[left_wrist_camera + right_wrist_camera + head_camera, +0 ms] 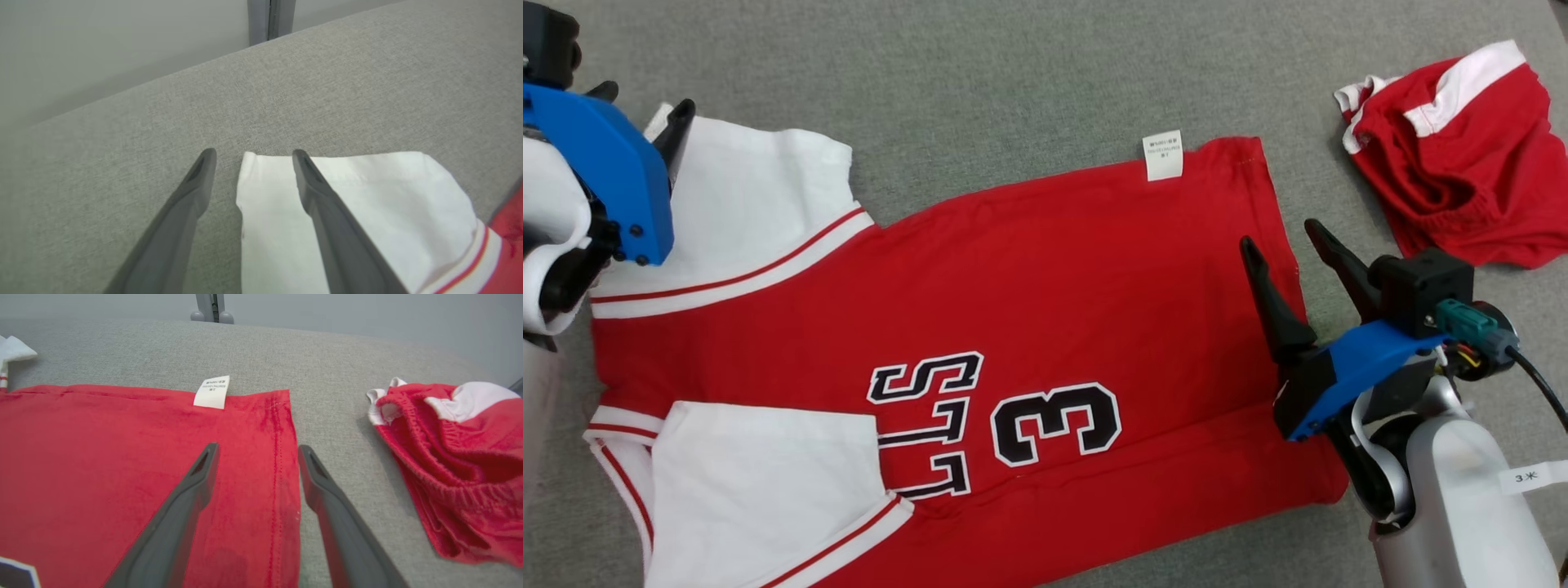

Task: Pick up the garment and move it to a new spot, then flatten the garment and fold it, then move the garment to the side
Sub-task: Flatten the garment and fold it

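Under the open left tool (253, 152) and open right tool (257, 446), flat red-and-white jersey (1013, 269): pinch sleeve (388, 192) and hem (282, 457) evenly.

The jersey (1054, 269) runs off the bottom edge.

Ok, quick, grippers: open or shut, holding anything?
Left gripper: open, holding nothing, poised at the white sleeve of the red and white jersey shirt.
Right gripper: open, holding nothing, at that shirt's red hem.
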Robot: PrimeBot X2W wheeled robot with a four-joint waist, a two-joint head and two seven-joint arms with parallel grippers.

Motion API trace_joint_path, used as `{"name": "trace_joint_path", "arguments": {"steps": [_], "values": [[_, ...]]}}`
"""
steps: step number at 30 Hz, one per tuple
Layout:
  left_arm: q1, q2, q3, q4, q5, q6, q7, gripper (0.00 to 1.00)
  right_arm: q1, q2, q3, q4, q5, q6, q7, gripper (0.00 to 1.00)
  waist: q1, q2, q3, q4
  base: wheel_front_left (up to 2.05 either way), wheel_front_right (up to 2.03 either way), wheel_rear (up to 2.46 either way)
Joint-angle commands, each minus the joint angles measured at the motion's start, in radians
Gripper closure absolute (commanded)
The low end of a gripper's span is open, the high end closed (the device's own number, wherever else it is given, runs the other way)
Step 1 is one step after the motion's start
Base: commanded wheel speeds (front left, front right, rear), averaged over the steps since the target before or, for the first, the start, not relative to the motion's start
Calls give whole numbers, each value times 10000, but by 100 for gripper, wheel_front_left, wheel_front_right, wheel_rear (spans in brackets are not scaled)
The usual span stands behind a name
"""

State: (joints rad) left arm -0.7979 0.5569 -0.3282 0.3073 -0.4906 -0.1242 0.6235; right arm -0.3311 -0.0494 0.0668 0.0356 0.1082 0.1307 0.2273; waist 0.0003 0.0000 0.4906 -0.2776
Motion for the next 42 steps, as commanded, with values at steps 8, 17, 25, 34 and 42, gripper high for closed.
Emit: {"name": "trace_joint_path", "arguments": {"steps": [8, 17, 25, 34, 42], "values": [[-374, 509, -550, 824, -728, -75, 1194, 0, -631, -21, 137, 406, 92, 1, -302, 0, -3, 0, 492, -292, 0, 0, 0], [-299, 508, -709, 673, -1700, -64, 1411, 92, -870, -20, 130, 611, 198, 1, -454, 0, -3, 0, 577, -199, 0, 0, 0], [-406, 126, -817, 416, -2145, -64, 195, 100, -1452, -140, -251, 1067, -10, 1, -97, 0, -3, 0, 198, 285, 0, 0, 0], [-362, -82, -1275, 75, -2798, -65, -993, 100, -2593, -674, -1027, 2353, -120, 1, 643, 0, -3, 0, -291, 1058, 0, 0, 0], [-178, -69, -2046, -270, -3026, -65, -1722, 100, -3049, -957, -1263, 3584, -355, 1, 1289, 0, -3, 0, -461, 1558, 0, 0, 0]]}}
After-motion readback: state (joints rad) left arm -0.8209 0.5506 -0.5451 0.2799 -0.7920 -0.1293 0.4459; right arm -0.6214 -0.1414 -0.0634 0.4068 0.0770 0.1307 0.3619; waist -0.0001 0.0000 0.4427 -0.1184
